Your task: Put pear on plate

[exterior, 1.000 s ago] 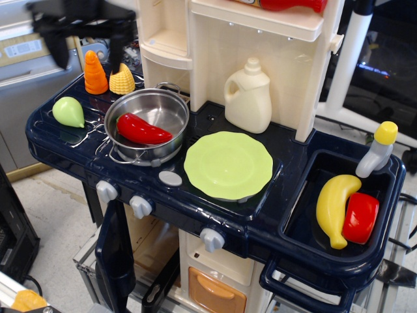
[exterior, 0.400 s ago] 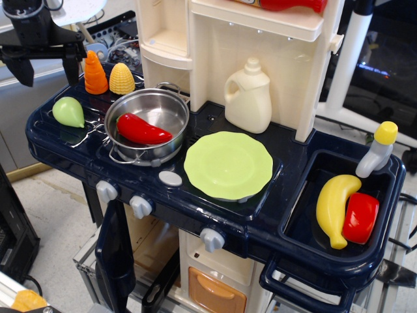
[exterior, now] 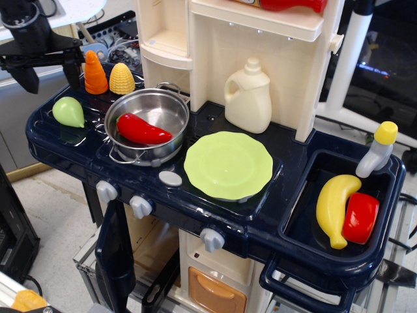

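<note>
The light-green pear [exterior: 68, 111] lies on the dark blue counter at the far left, its pointed end toward the front right. The yellow-green scalloped plate [exterior: 228, 164] rests empty on the counter's middle, right of the steel pot. My gripper [exterior: 49, 77] hangs open at the top left, above and behind the pear, its two black fingers spread wide and holding nothing.
A steel pot [exterior: 147, 124] holding a red pepper [exterior: 141, 130] stands between pear and plate. An orange carrot [exterior: 95, 74] and a corn cob [exterior: 122, 79] stand behind the pear. A cream jug [exterior: 248, 96] stands behind the plate. A banana [exterior: 335, 207] lies in the sink.
The gripper moved left from above the carrot and corn to the top left corner, then barely shifted. The pear and plate have not moved.
</note>
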{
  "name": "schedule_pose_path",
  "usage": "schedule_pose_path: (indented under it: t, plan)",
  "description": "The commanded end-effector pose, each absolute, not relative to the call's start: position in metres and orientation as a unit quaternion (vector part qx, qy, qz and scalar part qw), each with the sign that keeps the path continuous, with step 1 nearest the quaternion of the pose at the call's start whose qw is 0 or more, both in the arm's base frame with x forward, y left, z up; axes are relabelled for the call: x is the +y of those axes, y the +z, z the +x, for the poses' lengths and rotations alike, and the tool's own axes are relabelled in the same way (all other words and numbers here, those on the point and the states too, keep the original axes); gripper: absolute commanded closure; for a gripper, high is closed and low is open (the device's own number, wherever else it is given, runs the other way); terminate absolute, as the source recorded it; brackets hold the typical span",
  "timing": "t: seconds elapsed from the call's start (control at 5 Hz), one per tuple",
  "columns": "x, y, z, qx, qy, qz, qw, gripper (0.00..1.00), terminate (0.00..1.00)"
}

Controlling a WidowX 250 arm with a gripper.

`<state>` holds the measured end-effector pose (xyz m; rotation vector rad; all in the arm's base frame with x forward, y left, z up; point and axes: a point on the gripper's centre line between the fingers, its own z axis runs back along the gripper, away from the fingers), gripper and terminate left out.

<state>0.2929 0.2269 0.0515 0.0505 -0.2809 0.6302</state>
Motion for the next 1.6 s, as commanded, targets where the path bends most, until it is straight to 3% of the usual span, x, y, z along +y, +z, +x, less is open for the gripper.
schedule_pose_path:
  t: [0.0,0.6,0.8,1.0,1.2,1.4]
  plan:
    - [0.220,0.060,0.289,-0.161,0.304,0.023,0.939,0.00,0.00]
    - [0.204,0.047,0.278,-0.167,0.317,0.003,0.933,0.00,0.00]
    - [0.201,0.045,0.276,-0.172,0.320,0.006,0.932,1.00,0.00]
    - [0.204,0.058,0.277,-0.172,0.320,0.021,0.932,1.00,0.00]
    - [0.201,0.088,0.280,-0.156,0.324,0.038,0.932,1.00,0.00]
    - [0.160,0.131,0.280,-0.130,0.350,0.066,0.925,1.00,0.00]
